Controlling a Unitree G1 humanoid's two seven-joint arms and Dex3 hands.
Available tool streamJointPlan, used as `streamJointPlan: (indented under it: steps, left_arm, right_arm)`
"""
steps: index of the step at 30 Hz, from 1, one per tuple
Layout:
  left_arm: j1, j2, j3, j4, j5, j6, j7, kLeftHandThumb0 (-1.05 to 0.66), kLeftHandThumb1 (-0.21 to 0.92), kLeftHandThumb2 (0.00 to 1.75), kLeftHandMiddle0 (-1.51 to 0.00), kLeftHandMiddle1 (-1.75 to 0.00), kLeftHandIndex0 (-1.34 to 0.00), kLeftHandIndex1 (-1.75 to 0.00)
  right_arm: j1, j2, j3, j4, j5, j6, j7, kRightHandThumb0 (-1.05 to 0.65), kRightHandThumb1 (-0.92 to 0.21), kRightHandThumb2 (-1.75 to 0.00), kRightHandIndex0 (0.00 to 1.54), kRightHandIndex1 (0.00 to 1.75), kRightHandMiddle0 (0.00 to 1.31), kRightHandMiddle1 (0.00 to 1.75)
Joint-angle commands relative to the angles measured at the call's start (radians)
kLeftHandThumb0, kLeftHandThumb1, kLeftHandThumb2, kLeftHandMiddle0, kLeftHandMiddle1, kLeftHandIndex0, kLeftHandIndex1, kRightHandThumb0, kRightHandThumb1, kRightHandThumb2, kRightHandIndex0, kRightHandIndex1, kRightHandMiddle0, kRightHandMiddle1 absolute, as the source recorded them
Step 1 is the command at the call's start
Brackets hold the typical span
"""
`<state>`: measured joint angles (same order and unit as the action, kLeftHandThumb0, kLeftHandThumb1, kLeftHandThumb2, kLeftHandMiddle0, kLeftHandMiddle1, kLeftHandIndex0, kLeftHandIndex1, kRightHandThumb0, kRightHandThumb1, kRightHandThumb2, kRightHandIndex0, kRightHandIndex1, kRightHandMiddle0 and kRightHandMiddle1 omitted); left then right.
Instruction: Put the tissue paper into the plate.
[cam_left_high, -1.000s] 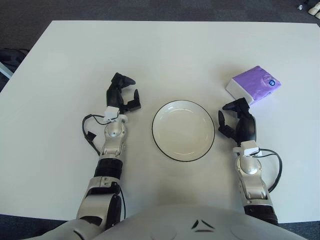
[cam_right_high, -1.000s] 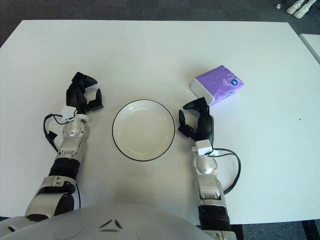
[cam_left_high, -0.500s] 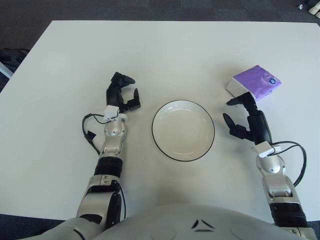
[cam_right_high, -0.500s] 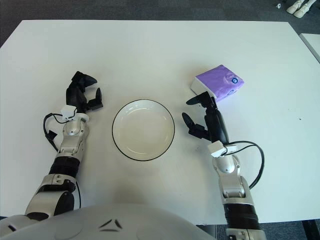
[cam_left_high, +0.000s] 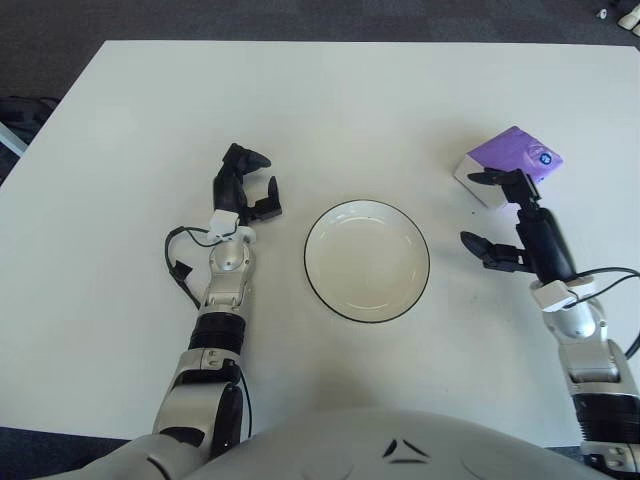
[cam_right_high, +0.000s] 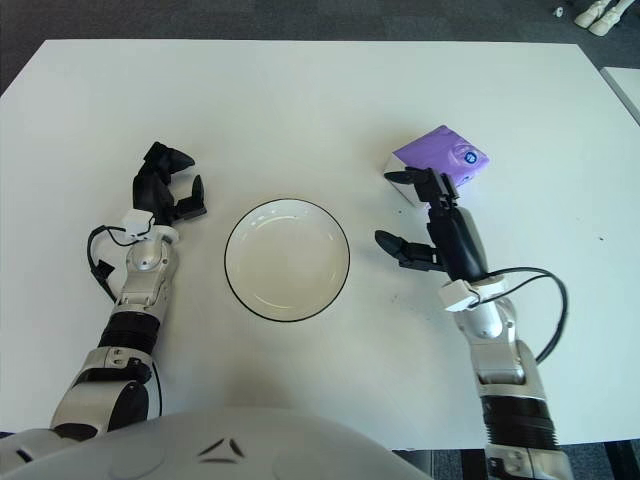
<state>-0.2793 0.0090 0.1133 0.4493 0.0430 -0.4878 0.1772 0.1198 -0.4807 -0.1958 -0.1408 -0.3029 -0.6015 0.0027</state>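
- Left eye view: tissue paper (cam_left_high: 520, 160), a purple pack with a white side, lies on the white counter (cam_left_high: 330, 90) toward the robot's right, well apart from the plate (cam_left_high: 367, 260).
- The plate, white with a dark rim and with nothing in it, sits in the middle of the near counter between the two arms, within easy reach of either.
- The right hand (cam_left_high: 520, 225) is held just on the near side of the pack with its fingers spread and gripping nothing. One upper finger (cam_left_high: 490, 178) reaches across the pack's white near edge while a lower one points left toward the plate. That spread looks like preparation to close around the pack, and the right hand is the natural choice since the pack lies on its side.
- Whether the upper finger actually touches the pack I cannot tell here.

- Right eye view: the same pack shows beyond the right hand, not lifted, so the grasp is not yet made and the carry to the plate is all ahead.
- The left hand (cam_right_high: 168, 190) shows left of the plate, fingers loosely curled around nothing. It seems idle, kept clear of the path from pack to plate.
- A black cable (cam_right_high: 100, 262) loops beside the left forearm.
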Motion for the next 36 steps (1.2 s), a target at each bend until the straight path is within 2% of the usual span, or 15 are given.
streamJointPlan:
  steps: [1,6,13,19,23,29,36]
  left_arm:
    - [0.077,-0.01,-0.006,0.079,0.015,0.022,0.012,-0.01,0.26,1.32,-0.68,-1.53,-0.51,-1.75]
    - [0.078,-0.012,-0.006,0.077,0.014,0.023,0.013,-0.01,0.27,1.31,-0.67,-1.55,-0.5,-1.75]
    - [0.077,-0.013,-0.007,0.084,0.009,0.011,0.008,-0.01,0.28,1.31,-0.66,-1.55,-0.5,-1.75]
    - [0.078,-0.014,-0.007,0.084,0.007,0.008,0.007,-0.01,0.26,1.33,-0.68,-1.55,-0.51,-1.75]
    - [0.079,-0.015,-0.008,0.083,0.008,0.004,0.008,-0.01,0.25,1.33,-0.68,-1.55,-0.5,-1.75]
    - [0.08,-0.017,-0.011,0.08,0.009,0.002,0.007,-0.01,0.27,1.32,-0.67,-1.55,-0.5,-1.75]
    - [0.079,-0.019,-0.01,0.077,0.008,0.009,0.01,-0.01,0.28,1.31,-0.66,-1.56,-0.49,-1.75]
  right_arm:
    - [0.027,-0.031,-0.027,-0.048,-0.008,0.026,0.033,-1.05,-0.72,-0.68,0.0,0.11,0.0,0.27]
    - [-0.017,-0.076,-0.051,-0.041,-0.066,0.025,0.032,-1.05,-0.72,-0.67,0.0,0.01,0.0,0.05]
    - [-0.054,-0.151,-0.118,-0.092,-0.117,0.053,0.049,-1.05,-0.69,-0.66,0.0,0.0,0.0,0.0]
    - [-0.074,-0.233,-0.167,-0.106,-0.113,0.111,0.12,-1.05,-0.68,-0.66,0.0,0.0,0.0,0.0]
    - [-0.085,-0.263,-0.169,-0.1,-0.128,0.137,0.143,-1.05,-0.68,-0.66,0.0,0.0,0.0,0.0]
    - [-0.129,-0.362,-0.164,-0.11,-0.21,0.205,0.221,-1.05,-0.69,-0.66,0.0,0.0,0.0,0.0]
    - [-0.206,-0.437,-0.097,-0.045,-0.3,0.175,0.218,-1.05,-0.69,-0.66,0.0,0.0,0.0,0.0]
